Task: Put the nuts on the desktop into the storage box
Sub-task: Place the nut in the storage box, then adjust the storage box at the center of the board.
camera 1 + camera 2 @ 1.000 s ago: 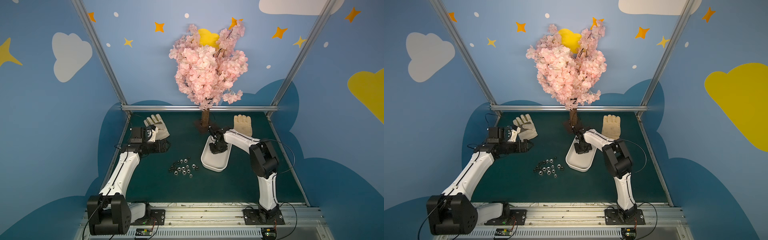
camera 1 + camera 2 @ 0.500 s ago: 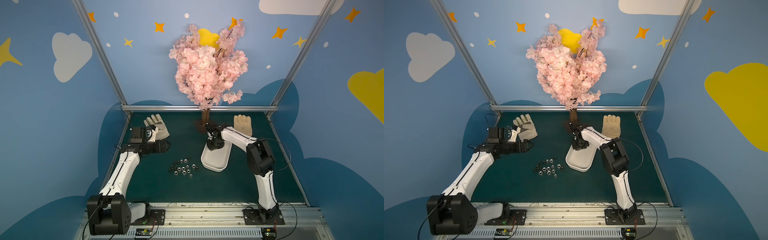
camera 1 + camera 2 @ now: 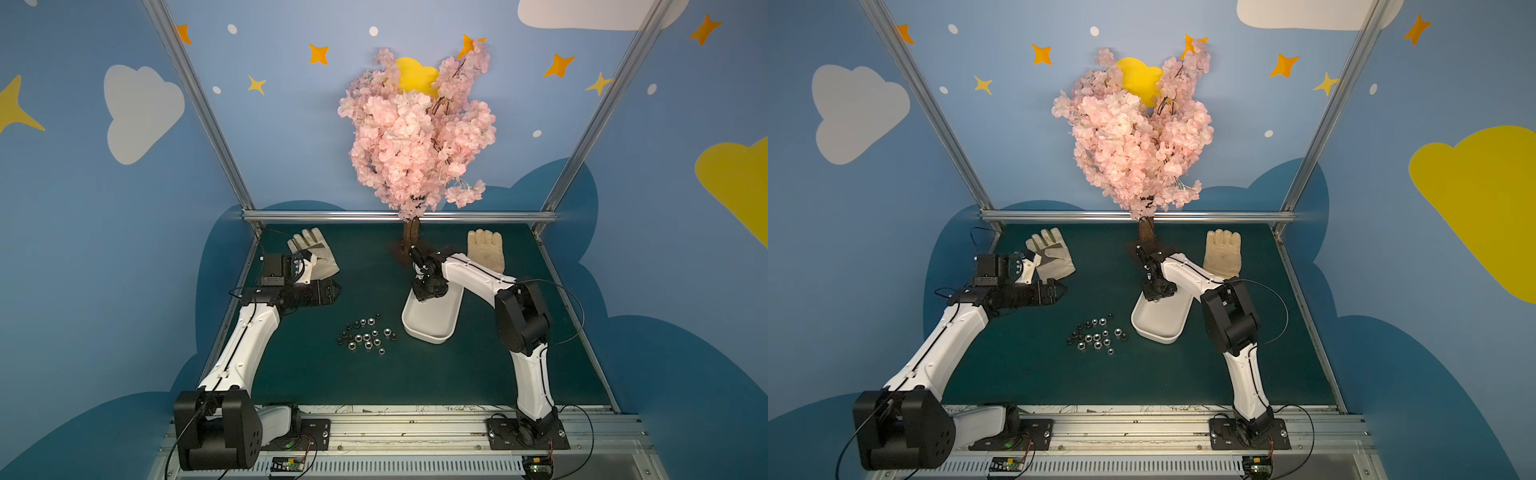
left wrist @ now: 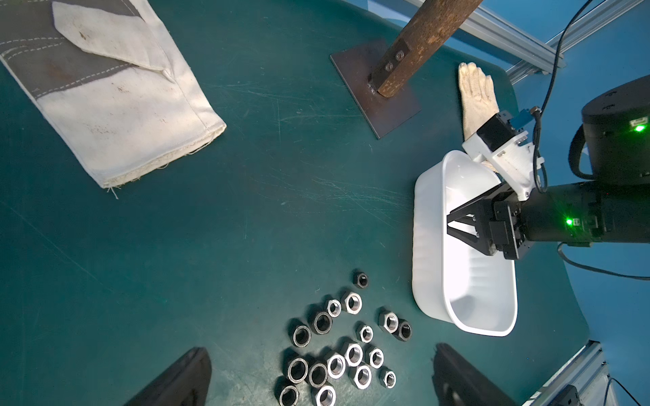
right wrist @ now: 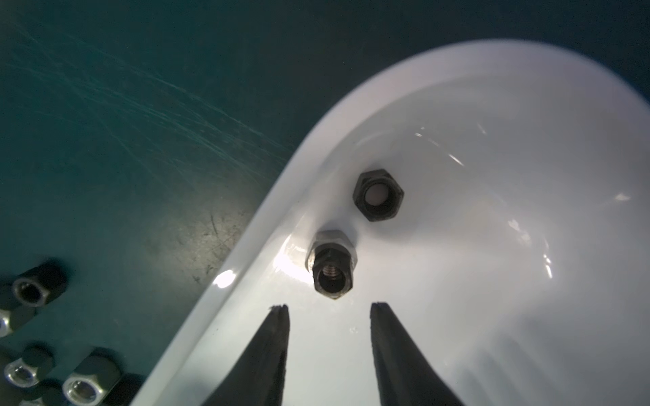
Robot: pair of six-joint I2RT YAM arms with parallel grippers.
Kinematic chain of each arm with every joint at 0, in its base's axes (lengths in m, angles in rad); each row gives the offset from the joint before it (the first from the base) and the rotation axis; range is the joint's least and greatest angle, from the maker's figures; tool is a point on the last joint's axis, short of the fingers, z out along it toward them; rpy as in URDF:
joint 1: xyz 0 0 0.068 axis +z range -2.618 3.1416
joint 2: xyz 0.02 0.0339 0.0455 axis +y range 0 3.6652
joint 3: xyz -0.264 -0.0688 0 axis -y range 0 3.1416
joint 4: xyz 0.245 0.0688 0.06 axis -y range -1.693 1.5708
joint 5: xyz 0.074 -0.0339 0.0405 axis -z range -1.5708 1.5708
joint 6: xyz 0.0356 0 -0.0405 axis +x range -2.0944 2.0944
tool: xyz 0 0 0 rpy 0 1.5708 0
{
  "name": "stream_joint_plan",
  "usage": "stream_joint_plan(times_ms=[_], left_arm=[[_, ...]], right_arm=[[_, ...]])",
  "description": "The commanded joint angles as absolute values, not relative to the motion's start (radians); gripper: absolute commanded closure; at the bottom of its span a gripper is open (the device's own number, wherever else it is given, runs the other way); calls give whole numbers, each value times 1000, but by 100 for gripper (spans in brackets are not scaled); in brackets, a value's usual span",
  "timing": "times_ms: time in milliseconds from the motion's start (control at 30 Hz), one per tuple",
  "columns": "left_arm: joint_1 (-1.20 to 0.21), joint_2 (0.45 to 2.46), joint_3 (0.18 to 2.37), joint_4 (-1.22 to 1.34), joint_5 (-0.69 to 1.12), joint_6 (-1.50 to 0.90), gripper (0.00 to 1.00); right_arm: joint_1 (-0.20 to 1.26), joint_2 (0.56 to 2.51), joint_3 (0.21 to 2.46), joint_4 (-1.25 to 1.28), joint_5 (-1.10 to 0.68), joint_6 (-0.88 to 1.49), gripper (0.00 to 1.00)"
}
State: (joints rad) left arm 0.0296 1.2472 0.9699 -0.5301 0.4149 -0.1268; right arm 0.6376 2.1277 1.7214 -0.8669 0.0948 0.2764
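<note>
Several silver and black nuts (image 3: 365, 335) (image 3: 1096, 335) (image 4: 346, 351) lie clustered on the green desktop (image 3: 332, 382), just left of the white storage box (image 3: 432, 322) (image 3: 1160, 322) (image 4: 425, 246) (image 5: 281, 197). My right gripper (image 3: 424, 296) (image 3: 1156, 296) (image 4: 450, 223) (image 5: 329, 307) hangs over the box's far end, open, with nothing between its fingers. Inside the box a black nut (image 5: 378, 195) lies flat. Another black nut (image 5: 333, 277) rests against a silver one right ahead of the fingertips. My left gripper (image 3: 332, 289) (image 3: 1059, 291) (image 4: 320, 348) hovers wide open behind and to the left of the cluster.
A pale work glove (image 3: 316, 257) lies at the back left, behind my left wrist, and another (image 3: 486, 249) at the back right. The pink tree's trunk (image 3: 411, 239) stands on a dark plate (image 4: 373, 88) just behind the box. Aluminium rails (image 3: 399, 216) edge the desktop.
My right gripper's jaws have parted over the far end of the box, and the wrist has shifted slightly. The left arm has not moved.
</note>
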Motion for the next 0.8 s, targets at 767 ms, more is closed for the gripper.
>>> stream_joint_plan(times_ms=[767], left_arm=[[26, 1232, 953, -525, 394, -124, 0]], right_arm=[[876, 2138, 1949, -840, 68, 195, 53]])
